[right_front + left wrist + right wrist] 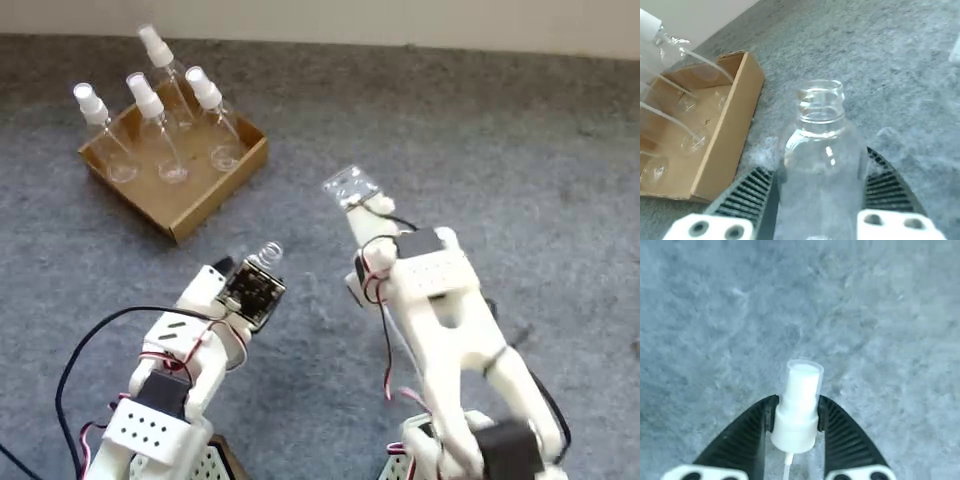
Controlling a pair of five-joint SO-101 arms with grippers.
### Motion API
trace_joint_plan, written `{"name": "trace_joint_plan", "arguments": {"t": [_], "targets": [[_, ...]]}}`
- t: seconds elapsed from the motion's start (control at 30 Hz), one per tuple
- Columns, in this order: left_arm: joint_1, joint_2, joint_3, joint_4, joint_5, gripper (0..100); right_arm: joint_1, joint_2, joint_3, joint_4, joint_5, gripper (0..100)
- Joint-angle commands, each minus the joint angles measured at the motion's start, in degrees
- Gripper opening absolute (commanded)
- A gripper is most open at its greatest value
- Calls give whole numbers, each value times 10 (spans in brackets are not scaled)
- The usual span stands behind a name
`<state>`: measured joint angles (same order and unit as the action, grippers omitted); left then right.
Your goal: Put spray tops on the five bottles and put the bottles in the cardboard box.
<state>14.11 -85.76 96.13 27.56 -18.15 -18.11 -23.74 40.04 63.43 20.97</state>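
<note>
We see a mottled grey carpet (500, 150) under a plain brown cardboard box (218, 192). The four bottles (160, 140) in it are clear with white spray tops (145, 95). The uncapped bottle (822, 165) is clear too, the loose spray top (797, 410) white, both between black ribbed fingers (840, 435); the arms (450, 300) are white.

- Bottles: five. Four capped bottles (168, 150) stand at the upper left of the high view. One open bottle (262, 255) is just left of centre.
- Spray tops: five. Four fitted tops (145, 92) are at the upper left, and one loose top (350, 187) is at centre.
- Box (205, 205): one, upper left.
- Arms: two, the left arm (170, 380) at lower left and the right arm (450, 320) at lower right.
- Grippers: two, the left gripper (255, 270) and the right gripper (353, 198).
</note>
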Motion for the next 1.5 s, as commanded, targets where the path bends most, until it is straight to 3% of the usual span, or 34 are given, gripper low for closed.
{"name": "trace_joint_plan", "arguments": {"t": [0.0, 0.3, 0.47, 0.57, 0.8, 0.93, 1.2, 1.47], "targets": [[55, -9, 15, -10, -3, 60, 7, -156, -44, 29, -43, 19], [176, -7, 15, -6, 18, 60, 9, -356, -43, 24, -131, 19], [188, -8, 15, -7, 213, 62, 9, -380, -43, 17, -193, 19], [189, -8, 15, -6, 273, 60, 10, -381, -43, -15, -213, 19], [196, -8, 15, 11, 271, 60, 10, -381, -44, -88, -215, 19], [244, -8, 15, 26, 269, 60, 10, -381, -59, -139, -238, 19], [276, -8, 15, 26, 267, 60, 10, -381, -194, -137, -256, 19], [275, -8, 15, 23, 267, 60, 10, -381, -198, -73, -258, 19]]}}
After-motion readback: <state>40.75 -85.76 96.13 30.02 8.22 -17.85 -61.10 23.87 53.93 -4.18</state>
